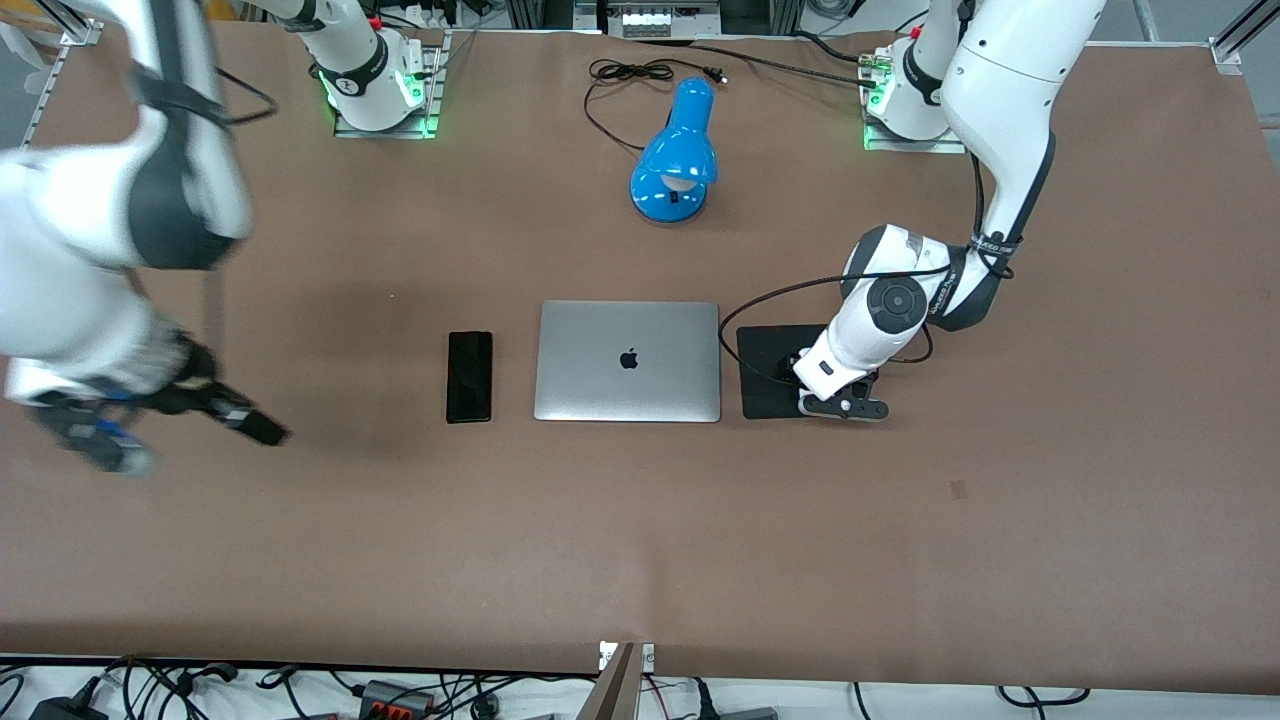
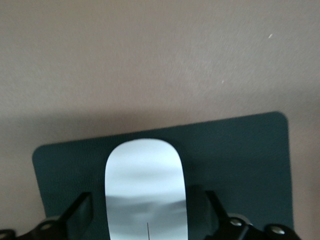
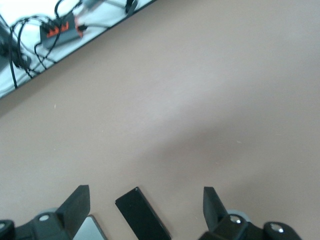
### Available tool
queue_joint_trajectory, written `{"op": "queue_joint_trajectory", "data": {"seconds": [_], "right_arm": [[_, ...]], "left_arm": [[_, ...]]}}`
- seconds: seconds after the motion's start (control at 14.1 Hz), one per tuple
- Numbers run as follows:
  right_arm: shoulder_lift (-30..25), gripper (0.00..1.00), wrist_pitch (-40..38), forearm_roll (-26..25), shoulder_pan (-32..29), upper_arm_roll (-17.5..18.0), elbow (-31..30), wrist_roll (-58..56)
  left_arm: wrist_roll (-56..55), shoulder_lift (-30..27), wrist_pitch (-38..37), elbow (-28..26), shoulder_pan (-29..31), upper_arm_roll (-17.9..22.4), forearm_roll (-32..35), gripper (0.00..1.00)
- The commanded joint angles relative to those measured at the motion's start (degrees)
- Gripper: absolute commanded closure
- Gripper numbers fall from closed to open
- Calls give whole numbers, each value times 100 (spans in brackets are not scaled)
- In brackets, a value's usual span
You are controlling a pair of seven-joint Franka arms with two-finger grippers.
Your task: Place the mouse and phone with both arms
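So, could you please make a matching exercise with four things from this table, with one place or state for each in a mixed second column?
Things:
1. mouse
2. phone
3. lamp
4. laptop

Places or states:
A. closed, lying between the phone and the mat
B. on the mat, between the open fingers of the left tool
C. flat on the table, beside the laptop, toward the right arm's end
D. blue, farther from the front camera than the laptop

Pairs: 1-B, 2-C, 3-D, 4-A
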Motion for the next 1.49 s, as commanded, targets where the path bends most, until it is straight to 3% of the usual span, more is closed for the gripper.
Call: {"op": "queue_joint_trajectory", "data": {"seconds": [0.0,0.21,0.35,0.64,0.71,0.78,0.85,0.99,1.2,1.42], "right_arm": [[-300,0,-1082,-178,17,-137,440,142],[-635,0,-1681,-408,-114,-314,361,-338],[-758,0,-1962,-426,-140,-367,352,-411],[-987,0,-2105,-426,-306,-412,168,-1155],[-1039,0,-2052,-470,-534,-142,46,-1184],[-1049,0,-2008,-583,-1049,427,45,-1263],[-1057,0,-1999,-741,-1864,1216,62,-1299],[-1215,0,-1973,-1118,-2669,2440,-86,-1422],[-1689,0,-1448,-1358,-2689,2603,-849,-1413],[-1647,0,-1349,-1314,-2698,2621,-852,-1361]], "left_arm": [[-36,-522,-230,-36,-6,53,-20,0],[105,-1111,-1149,480,222,184,-20,0],[227,-1288,-2378,1261,459,185,6,0],[1772,-1524,-5252,2835,1022,193,50,0],[1975,-1613,-5711,2986,1197,185,50,0],[2134,-1779,-6020,3048,1390,124,15,0],[2135,-2033,-6049,2988,1470,97,-20,0],[2074,-2237,-6137,2891,1392,62,93,0],[2092,-2211,-6190,2926,1515,141,156,0],[2109,-2123,-6190,3206,1471,132,295,0]]}}
